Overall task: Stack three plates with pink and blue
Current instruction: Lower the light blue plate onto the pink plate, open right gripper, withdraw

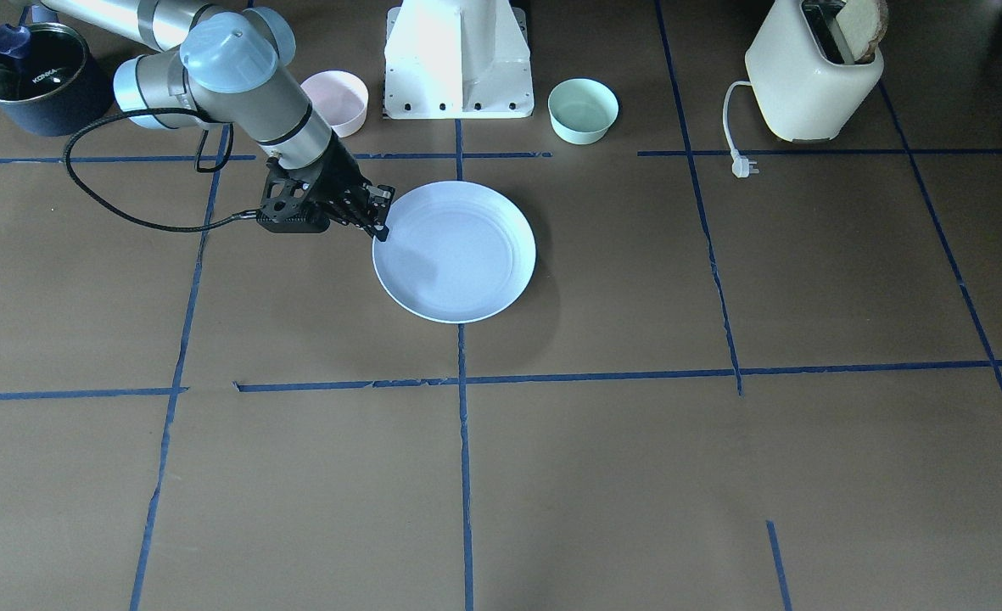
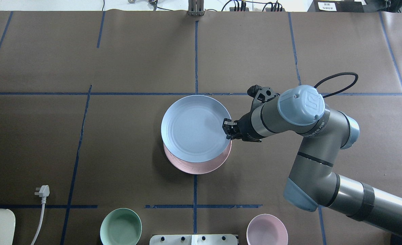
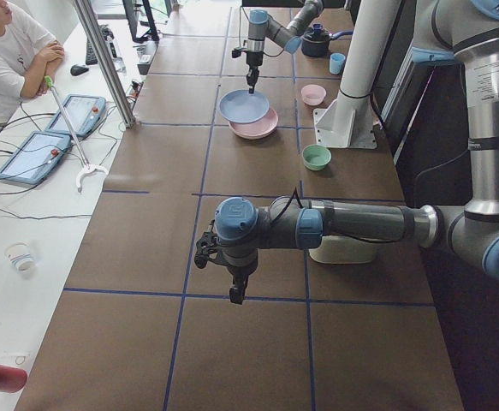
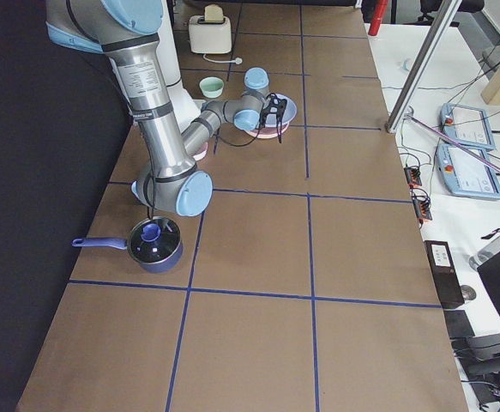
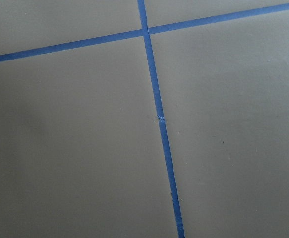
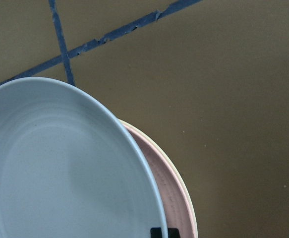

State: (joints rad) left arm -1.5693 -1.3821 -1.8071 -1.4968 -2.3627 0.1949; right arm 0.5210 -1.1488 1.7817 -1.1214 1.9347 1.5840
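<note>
The robot's right hand (image 2: 228, 128) is clenched on the right-hand rim of the pale blue plate (image 2: 195, 128), near the middle of the brown, blue-taped surface (image 2: 85, 51). The blue plate is held over the pale pink plate (image 2: 201, 166) and is offset toward the far side, so a crescent of pink shows along its near edge. The wrist view looks across the blue plate's ringed face. Beyond its rim it shows the pink rim. The blue plate is held up off the pink one.

The left hand (image 3: 236, 295) hangs over bare surface at the left end, well apart from the plates. Only the side view shows it, so it cannot be told whether it is clenched or released. Its wrist camera sees nothing but crossing blue tape.

Along the near edge, a mint bowl (image 2: 121, 227) and a pink bowl (image 2: 267, 229) flank the robot's white base. A cream toaster (image 1: 814, 72) stands off to the left and a dark saucepan (image 1: 38, 81) off to the right.
</note>
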